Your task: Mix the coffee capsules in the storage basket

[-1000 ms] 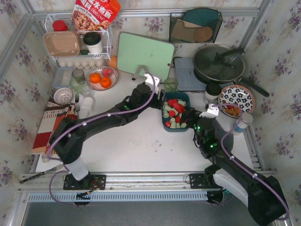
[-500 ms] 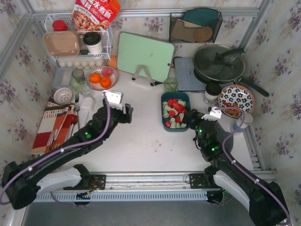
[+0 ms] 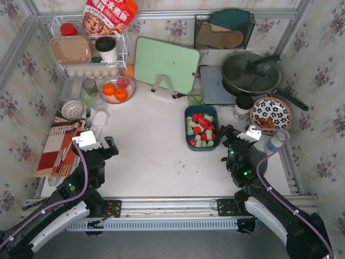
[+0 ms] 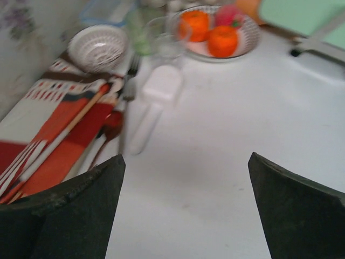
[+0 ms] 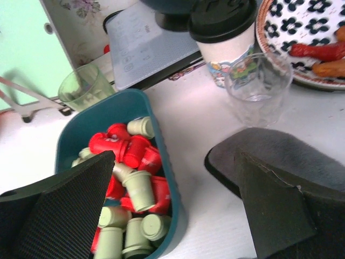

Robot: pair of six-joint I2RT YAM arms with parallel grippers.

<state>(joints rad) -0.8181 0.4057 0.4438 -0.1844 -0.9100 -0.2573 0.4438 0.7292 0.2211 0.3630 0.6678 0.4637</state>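
This was a staged kitchen corner built inside a test rig rather than a real home. Floral wallpaper (image 3: 318, 75) lined panels held by bare aluminium framing (image 3: 215, 12), and two robot arms (image 3: 253, 178) stood bolted to a rail at the near edge of the white table (image 3: 156, 156). The table carried kitchen goods: a lidded frying pan (image 3: 251, 73), a pale green cutting board (image 3: 166, 63) on a stand, a white wire rack (image 3: 59, 24) with a snack packet (image 3: 109, 15), oranges (image 3: 114, 91) in a bowl, a flowered plate (image 3: 280, 105), cutlery on a striped cloth (image 3: 54, 148), and coffee capsules (image 3: 200, 129) in a storage basket (image 3: 202, 148).
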